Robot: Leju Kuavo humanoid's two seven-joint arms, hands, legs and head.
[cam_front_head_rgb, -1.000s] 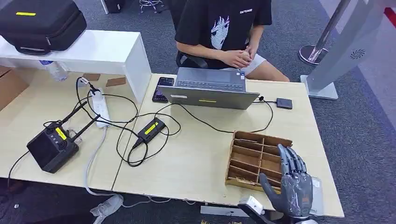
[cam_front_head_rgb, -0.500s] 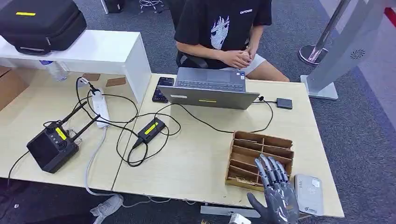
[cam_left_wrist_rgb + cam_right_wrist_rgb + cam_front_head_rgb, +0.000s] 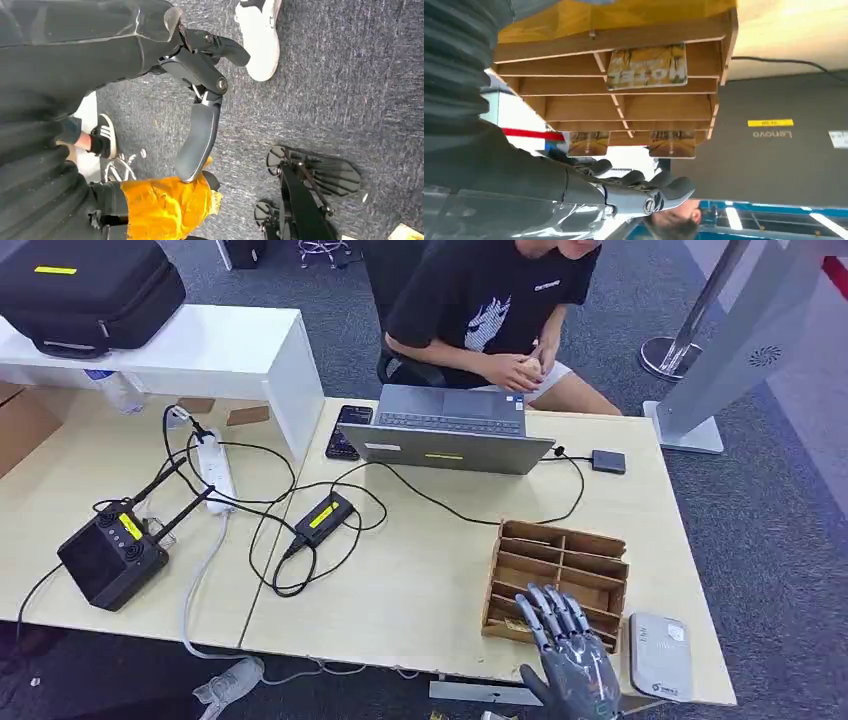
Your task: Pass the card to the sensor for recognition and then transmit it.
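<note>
A wooden divided box (image 3: 556, 562) stands near the table's front right corner. Yellow cards stand in its slots; one printed "HOTEL" (image 3: 647, 66) sits in a near slot, and two more cards (image 3: 672, 142) are farther in. My right hand (image 3: 570, 655) hovers over the box's near edge with its fingers spread and nothing in them. The same fingers (image 3: 639, 184) appear just outside the box in the right wrist view. A flat grey sensor (image 3: 660, 655) lies right of the box. My left hand (image 3: 200, 100) hangs over the carpet, fingers apart, holding nothing.
An open laptop (image 3: 450, 430) sits at the table's far edge, and a person (image 3: 490, 310) is seated behind it. Black cables (image 3: 300, 530), a small black device (image 3: 322, 517) and a black radio unit (image 3: 110, 555) lie on the left. A white shelf (image 3: 200, 350) carries a black case.
My right hand has slid left and back toward the table's near edge, uncovering the grey sensor. The person has leaned forward.
</note>
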